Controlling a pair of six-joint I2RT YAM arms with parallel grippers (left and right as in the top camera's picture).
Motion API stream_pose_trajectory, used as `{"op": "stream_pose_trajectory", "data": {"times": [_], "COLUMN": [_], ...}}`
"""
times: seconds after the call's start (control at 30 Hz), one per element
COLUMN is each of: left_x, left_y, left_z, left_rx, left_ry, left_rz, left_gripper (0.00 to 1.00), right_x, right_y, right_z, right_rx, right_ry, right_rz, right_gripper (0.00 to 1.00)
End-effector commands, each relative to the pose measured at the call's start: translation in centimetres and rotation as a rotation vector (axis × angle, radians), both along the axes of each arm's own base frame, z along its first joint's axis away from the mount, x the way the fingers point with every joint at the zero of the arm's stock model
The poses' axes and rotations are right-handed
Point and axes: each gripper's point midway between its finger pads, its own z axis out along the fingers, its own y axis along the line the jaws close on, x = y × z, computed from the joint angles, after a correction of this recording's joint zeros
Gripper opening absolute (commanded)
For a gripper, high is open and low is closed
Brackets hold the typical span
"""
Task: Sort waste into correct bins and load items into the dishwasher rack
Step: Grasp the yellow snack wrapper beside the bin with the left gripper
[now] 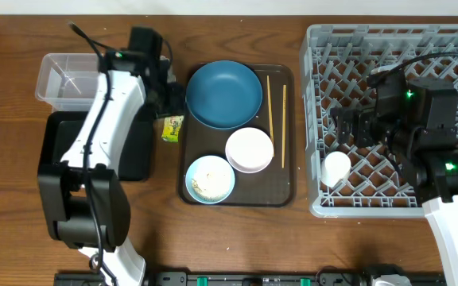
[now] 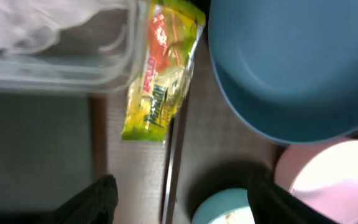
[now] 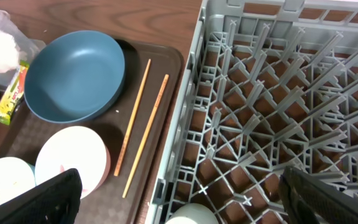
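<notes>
The yellow-green snack wrapper (image 1: 172, 128) (image 2: 160, 74) lies on the table between the clear tub (image 1: 66, 75) and the brown tray. White tissue (image 2: 23, 25) shows inside the tub. My left gripper (image 1: 164, 95) (image 2: 185, 208) is open and empty above the wrapper. The blue plate (image 1: 223, 94), white bowl (image 1: 250, 149), pale blue bowl (image 1: 209, 179) with rice scraps and two chopsticks (image 1: 277, 115) sit on the brown tray. My right gripper (image 1: 348, 127) (image 3: 188, 205) is open and empty over the grey rack (image 1: 396, 48). The black tray (image 1: 137, 151) is partly hidden by my left arm.
The dark brown serving tray (image 1: 281, 191) lies between the bins and the rack. A small white cup (image 1: 336, 167) (image 3: 188, 214) stands in the rack's front left corner. The rack's upright pegs fill its floor.
</notes>
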Motion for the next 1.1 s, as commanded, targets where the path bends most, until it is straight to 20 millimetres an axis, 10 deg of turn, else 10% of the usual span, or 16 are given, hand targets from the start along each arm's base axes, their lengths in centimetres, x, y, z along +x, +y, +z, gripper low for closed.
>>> {"op": "stream_pose_trajectory", "data": {"times": [0.0,0.33,1.07], "left_x": [-0.5,0.6,1.9], "left_y": [0.2,0.1,0.0], "left_z": [-2.6,-6.1,-8.4], "left_rx": [0.007,0.007,0.014], "left_ry": [0.017,-0.074,-0.183], "left_rz": [-0.016,-0.055,-0.104], "left_gripper": [0.69,0.51,0.46], "right_x": [0.3,0.3,0.0], "right_y": [-0.4,-0.5,-0.5], "right_z": [0.8,0.8,0.5], "right_rx": [0.013,0.011,0.009], "right_ry": [-0.013,-0.014,0.002], "right_rz": [-0.021,-0.023,-0.023], "right_gripper": [0.99,0.99,0.99]}}
